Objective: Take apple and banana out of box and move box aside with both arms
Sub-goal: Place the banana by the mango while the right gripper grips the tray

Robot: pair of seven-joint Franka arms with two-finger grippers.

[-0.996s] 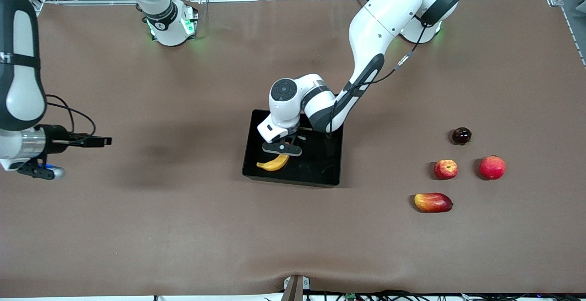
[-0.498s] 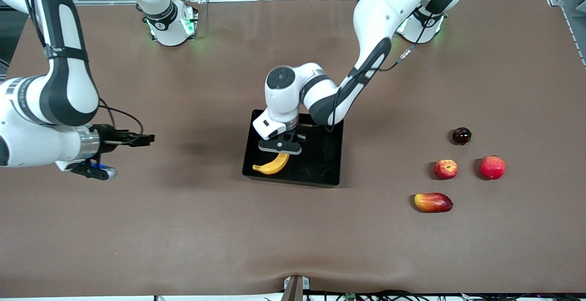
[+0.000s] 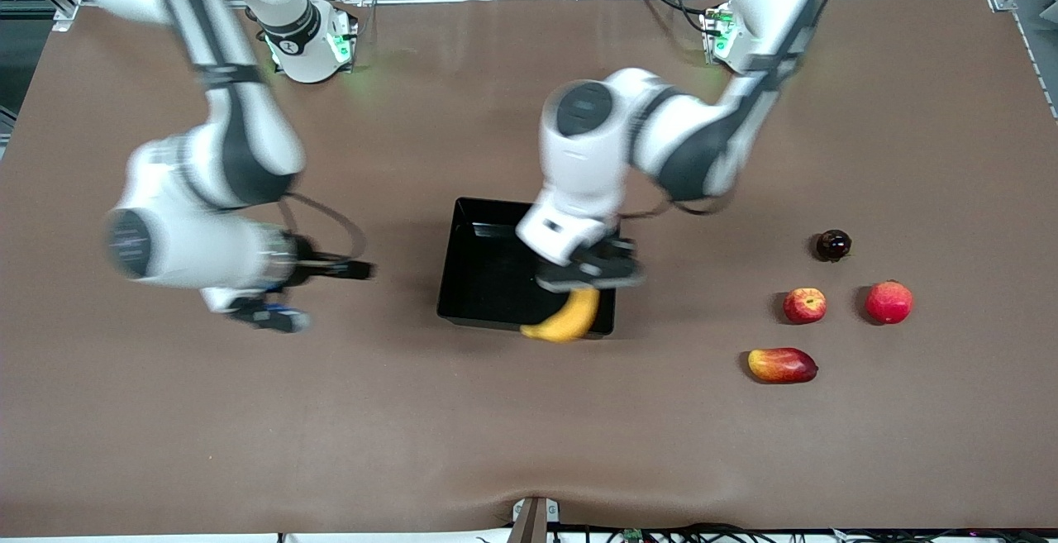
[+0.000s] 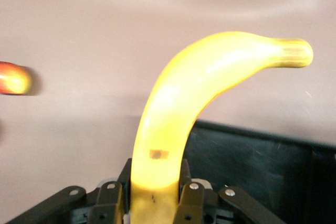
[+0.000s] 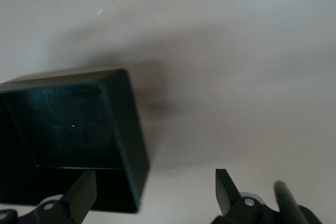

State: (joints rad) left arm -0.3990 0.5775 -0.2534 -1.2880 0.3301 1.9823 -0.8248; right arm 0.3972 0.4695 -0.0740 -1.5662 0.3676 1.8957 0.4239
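banana (image 4: 173, 114) base hidden between left pincer (image 4: 155, 203) fingers; right pincer (image 3: 269, 316) blurred; mango (image 4: 13, 77) cut off

Box (image 3: 488, 266): glossy black plastic, smooth walls. Banana (image 3: 569, 317): smooth yellow skin with a soft sheen. Table (image 3: 529, 427): matt brown covering, slightly rippled. Arm shells: glossy white plastic; left gripper (image 4: 155, 203) fingers: matt black.
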